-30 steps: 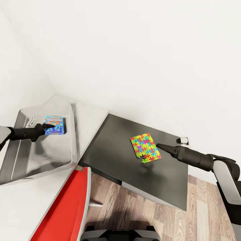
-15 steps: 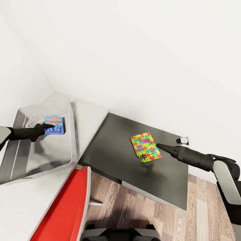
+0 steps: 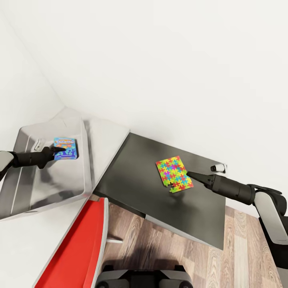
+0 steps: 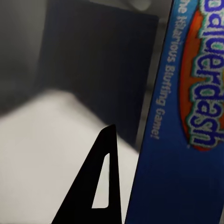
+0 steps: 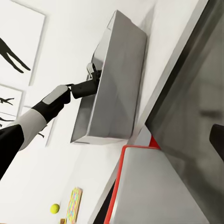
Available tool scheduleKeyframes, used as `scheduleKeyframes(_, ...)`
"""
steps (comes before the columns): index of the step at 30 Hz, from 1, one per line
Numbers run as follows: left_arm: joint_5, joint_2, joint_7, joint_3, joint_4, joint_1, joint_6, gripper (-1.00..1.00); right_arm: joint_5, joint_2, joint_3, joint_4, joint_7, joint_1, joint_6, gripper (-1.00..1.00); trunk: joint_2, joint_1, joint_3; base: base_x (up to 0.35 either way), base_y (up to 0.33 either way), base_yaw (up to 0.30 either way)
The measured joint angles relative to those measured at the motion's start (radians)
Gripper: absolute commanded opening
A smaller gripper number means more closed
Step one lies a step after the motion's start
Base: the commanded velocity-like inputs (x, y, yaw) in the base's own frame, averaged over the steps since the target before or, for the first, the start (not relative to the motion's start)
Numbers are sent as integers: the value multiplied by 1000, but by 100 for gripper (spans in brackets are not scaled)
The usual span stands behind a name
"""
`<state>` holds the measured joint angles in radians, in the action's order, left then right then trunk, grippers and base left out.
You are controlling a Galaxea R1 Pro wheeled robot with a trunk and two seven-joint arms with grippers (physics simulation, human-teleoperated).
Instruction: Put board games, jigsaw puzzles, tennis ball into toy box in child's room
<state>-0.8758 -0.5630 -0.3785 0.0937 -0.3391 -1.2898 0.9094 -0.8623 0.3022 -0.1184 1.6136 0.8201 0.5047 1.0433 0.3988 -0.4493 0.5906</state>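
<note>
A blue Balderdash board game [image 3: 65, 148] hangs inside the grey toy box [image 3: 24, 136] at the left, and my left gripper [image 3: 59, 151] is shut on its near edge. From the left wrist, the game's blue cover [image 4: 186, 116] stands beside one dark finger [image 4: 102, 186]. A colourful jigsaw puzzle [image 3: 173, 173] lies flat on the dark table [image 3: 132, 184]. My right gripper [image 3: 188, 173] hovers at the puzzle's right edge with nothing held and looks open. In the right wrist view a tennis ball [image 5: 55, 208] and a second puzzle [image 5: 73, 204] lie far off.
A red panel with a grey rim [image 3: 80, 248] stands below the toy box, by the table's near left corner. A white wall runs behind the table, with a small white fitting [image 3: 218, 168] low on it. Wood floor [image 3: 180, 260] lies in front.
The head view has drifted slightly. Both grippers and the puzzle keep their places, and the left gripper still holds the board game in the box.
</note>
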Motion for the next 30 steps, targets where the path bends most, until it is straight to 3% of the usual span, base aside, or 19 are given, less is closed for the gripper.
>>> scheduleKeyframes(30,10,-6,-22,4,-3,-19,-3,-100,0,-2,1,0,0,-1,0,100,0,0,3,0,0,0)
